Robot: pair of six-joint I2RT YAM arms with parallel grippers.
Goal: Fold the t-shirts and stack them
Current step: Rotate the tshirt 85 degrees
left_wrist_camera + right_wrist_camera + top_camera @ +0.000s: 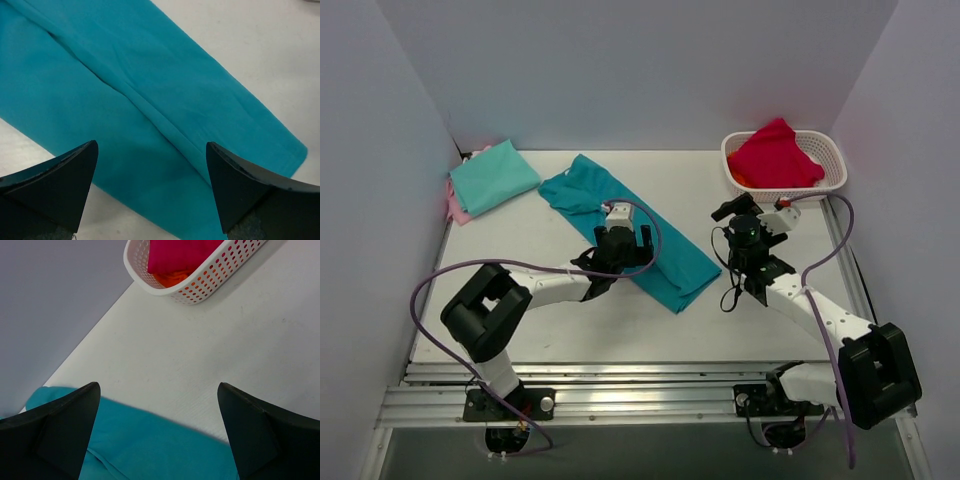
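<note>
A deep teal t-shirt (665,262) lies folded into a long strip, running diagonally across the middle of the table. My left gripper (623,243) hovers over the strip's middle, open and holding nothing. In the left wrist view the teal t-shirt (150,75) fills the space under the left gripper (151,144), with a fold seam running along it. My right gripper (752,215) stands open just right of the strip. In the right wrist view the right gripper (157,385) frames bare table, with the edge of the teal t-shirt (150,450) below. A folded mint-green t-shirt (492,175) rests on a pink t-shirt (458,207) at the back left.
A white perforated basket (832,160) stands at the back right, holding a red cloth (775,155) with something orange beneath it. The basket (165,290) also shows ahead of the right gripper. Pale walls close in the left, back and right sides.
</note>
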